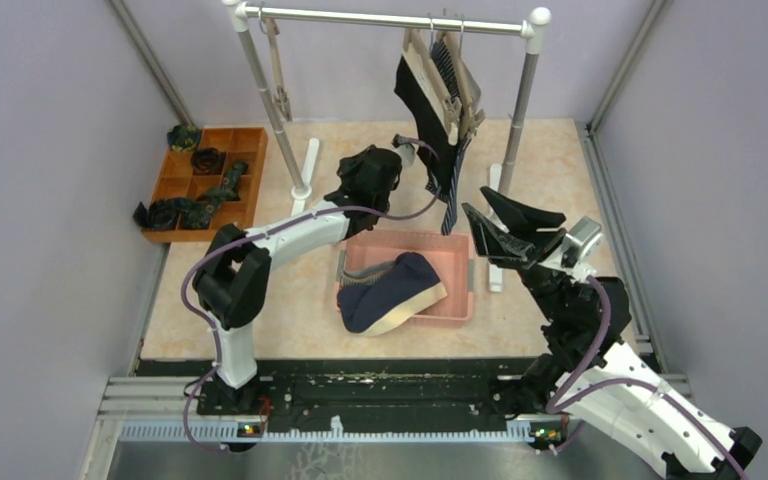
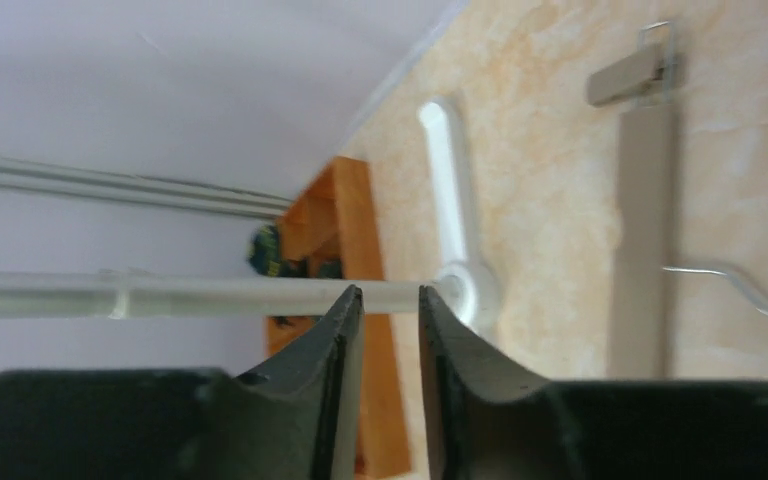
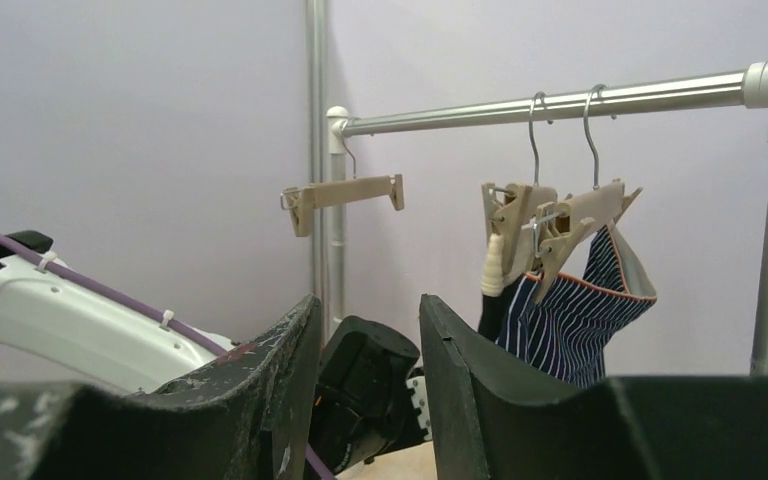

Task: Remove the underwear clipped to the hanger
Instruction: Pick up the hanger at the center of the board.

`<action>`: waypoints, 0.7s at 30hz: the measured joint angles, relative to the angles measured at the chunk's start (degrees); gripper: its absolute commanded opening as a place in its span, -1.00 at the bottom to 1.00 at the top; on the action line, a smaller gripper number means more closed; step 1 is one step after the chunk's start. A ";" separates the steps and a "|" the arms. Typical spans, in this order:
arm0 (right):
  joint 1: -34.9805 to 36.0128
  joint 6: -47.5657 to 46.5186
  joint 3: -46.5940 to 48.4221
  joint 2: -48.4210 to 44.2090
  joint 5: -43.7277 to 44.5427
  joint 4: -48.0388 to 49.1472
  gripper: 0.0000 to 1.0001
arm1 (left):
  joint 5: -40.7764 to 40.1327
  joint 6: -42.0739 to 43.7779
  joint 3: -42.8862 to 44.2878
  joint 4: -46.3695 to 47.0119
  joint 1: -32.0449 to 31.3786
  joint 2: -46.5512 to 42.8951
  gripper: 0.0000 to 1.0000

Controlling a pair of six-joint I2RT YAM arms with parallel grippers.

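Two boxer shorts lie in the pink basket; the right gripper nearby is half open, empty. Beyond, the left gripper, barely open and empty, is between the rack's left post and the black pair and striped pair clipped to hangers; next, probably, grip and pull.

On my overhead feed, a clothes rack stands at the far side of the tabletop, its chrome rail carried on 2 silver posts with flat white feet. At the far left I see a wooden tray divided into compartments, with small dark rolled bundles in several of them, most towards its near left corner. A pink bin sits nearer than the rack, between its 2 posts. Lilac walls close in both sides.
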 measured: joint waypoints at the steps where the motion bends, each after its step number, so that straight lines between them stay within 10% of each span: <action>1: 0.00 0.00 0.00 -0.04 -0.02 0.13 -0.17 | 1.03 -1.46 0.66 -1.62 0.09 -0.02 -0.12; 21: 0.00 -0.96 4.81 10.36 -1.25 -3.52 -0.13 | 28.15 -28.96 -6.71 -16.68 8.11 -0.83 0.09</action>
